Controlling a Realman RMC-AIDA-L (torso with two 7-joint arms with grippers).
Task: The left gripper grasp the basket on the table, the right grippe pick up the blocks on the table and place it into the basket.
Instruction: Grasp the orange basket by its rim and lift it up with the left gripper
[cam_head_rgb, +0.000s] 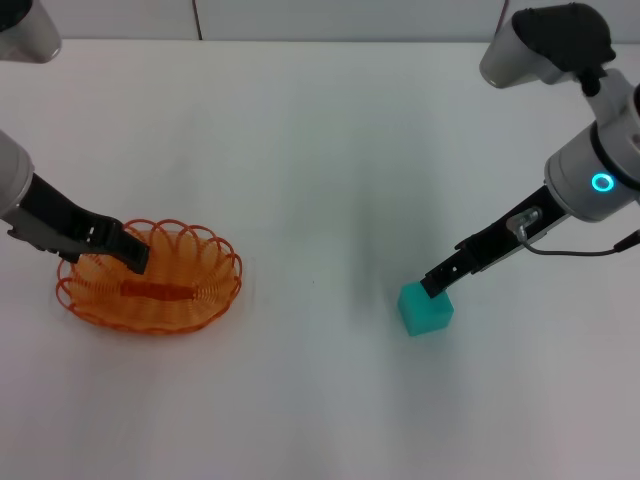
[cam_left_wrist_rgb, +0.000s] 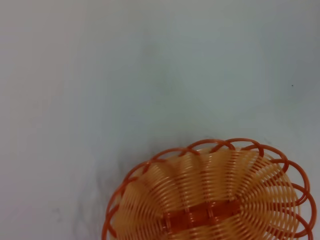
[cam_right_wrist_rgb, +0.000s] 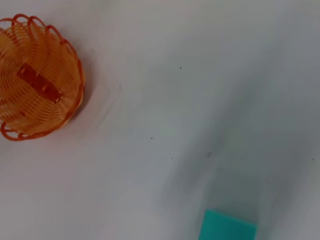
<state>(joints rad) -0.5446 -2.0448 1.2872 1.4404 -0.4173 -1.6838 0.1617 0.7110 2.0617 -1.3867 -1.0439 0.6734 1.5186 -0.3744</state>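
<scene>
Head view: left gripper open above basket rim; right gripper angled down above block, finger state unclear.

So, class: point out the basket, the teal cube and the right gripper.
basket (cam_head_rgb: 205, 300): head view, near rim.
teal cube (cam_head_rgb: 428, 312): head view, top face.
right gripper (cam_head_rgb: 434, 284): head view, fingertips above the cube.

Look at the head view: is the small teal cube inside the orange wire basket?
No, the small teal cube sits on the white table, apart from the orange wire basket.
</scene>
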